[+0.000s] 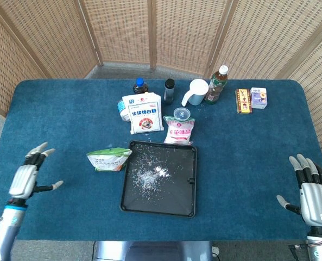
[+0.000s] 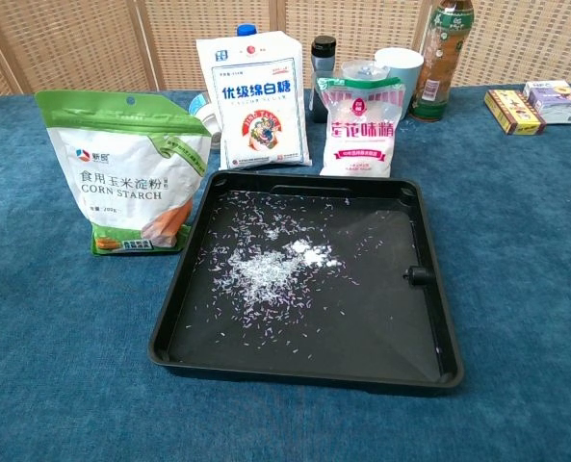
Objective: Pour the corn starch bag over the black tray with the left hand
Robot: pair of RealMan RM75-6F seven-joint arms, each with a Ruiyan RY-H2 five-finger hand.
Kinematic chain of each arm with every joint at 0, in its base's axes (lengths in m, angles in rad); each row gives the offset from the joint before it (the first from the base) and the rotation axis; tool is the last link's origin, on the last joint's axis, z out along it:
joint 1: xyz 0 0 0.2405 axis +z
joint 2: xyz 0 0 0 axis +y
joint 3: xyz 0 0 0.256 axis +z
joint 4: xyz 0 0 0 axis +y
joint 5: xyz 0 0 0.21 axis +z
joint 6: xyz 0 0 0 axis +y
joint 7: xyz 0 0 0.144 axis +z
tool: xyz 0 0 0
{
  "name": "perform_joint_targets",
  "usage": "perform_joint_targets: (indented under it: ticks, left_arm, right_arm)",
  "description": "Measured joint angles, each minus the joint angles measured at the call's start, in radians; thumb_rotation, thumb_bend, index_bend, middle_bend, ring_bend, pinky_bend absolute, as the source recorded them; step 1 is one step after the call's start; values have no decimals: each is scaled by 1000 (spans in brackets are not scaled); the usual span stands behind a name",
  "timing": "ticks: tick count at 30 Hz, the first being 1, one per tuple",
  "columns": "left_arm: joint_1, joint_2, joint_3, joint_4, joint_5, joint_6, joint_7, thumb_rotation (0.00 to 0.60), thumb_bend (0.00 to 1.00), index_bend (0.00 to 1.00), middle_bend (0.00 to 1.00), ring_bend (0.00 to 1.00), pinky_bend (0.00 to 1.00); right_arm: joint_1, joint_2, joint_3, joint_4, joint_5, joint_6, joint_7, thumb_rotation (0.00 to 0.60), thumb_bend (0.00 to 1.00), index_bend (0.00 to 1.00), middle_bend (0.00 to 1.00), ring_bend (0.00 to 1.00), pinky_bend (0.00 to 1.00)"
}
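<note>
Both hands silver-grey; fingers [image 1: 37, 157] dark w/ pale tips, prob. pads.

Item count on the worktop [image 1: 57, 109]:

- Trays: one black tray [image 1: 189, 187].
- Bags: three, comprising one corn starch bag [image 2: 121, 183], one white sugar bag [image 2: 258, 101] and one pink-printed bag [image 2: 362, 130].
- Bottles: three, namely blue-capped [image 1: 140, 86], black [image 1: 169, 91] and green-labelled [image 1: 216, 85].
- Jugs: one white [image 1: 195, 92].
- Small boxes: two [image 1: 243, 100] [image 1: 258, 98].
- Robot hands: two, left robot hand [image 1: 26, 179] and right robot hand [image 1: 313, 198].
</note>
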Motion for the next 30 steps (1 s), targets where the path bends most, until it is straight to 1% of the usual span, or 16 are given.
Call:
perform_joint_targets:
  ticks: [5, 8, 15, 18, 20, 21, 23, 25, 28, 30]
  left_arm:
    - [-50, -84, -7, 25, 1, -43, -9, 562, 46, 125, 0, 0, 0]
    - [-86, -152, -20, 55, -8, -68, -5, 561, 45, 125, 0, 0, 0]
    - [-162, -253, -44, 110, -45, -156, -3, 565, 46, 125, 0, 0, 0]
    - [-198, -294, -52, 132, -52, -179, -3, 565, 65, 127, 0, 0, 0]
    - [-213, -314, -57, 145, -55, -182, 3, 559, 99, 139, 0, 3, 10]
    - [-218, -319, -58, 148, -56, -183, 8, 559, 132, 158, 1, 23, 52]
    - [-222, -331, -62, 156, -62, -181, 24, 567, 205, 222, 38, 96, 181]
    - [-221, -342, -64, 167, -67, -170, 42, 590, 271, 310, 142, 207, 333]
    - [-215, -361, -64, 191, -78, -152, 85, 600, 298, 420, 276, 329, 461]
    - [-209, -373, -64, 213, -89, -144, 115, 600, 314, 492, 347, 394, 519]
  right_arm:
    - [1, 3, 4, 6, 10, -2, 13, 600, 39, 40, 42, 44, 63]
    - [0, 6, 6, 8, 14, -2, 22, 600, 39, 40, 41, 44, 63]
    - [2, 14, 11, 15, 28, -12, 46, 600, 40, 40, 41, 44, 62]
    - [4, 15, 11, 15, 33, -17, 46, 600, 41, 40, 42, 44, 62]
    - [4, 16, 10, 14, 36, -19, 47, 600, 42, 40, 41, 44, 62]
    - [5, 16, 11, 13, 37, -20, 47, 600, 42, 40, 42, 44, 63]
    - [5, 16, 10, 13, 39, -21, 48, 600, 43, 40, 41, 44, 63]
    - [5, 17, 10, 13, 41, -22, 51, 600, 43, 40, 41, 44, 62]
    - [6, 16, 10, 14, 42, -25, 51, 600, 43, 40, 42, 44, 62]
    - [8, 15, 8, 15, 42, -28, 50, 600, 43, 40, 42, 44, 62]
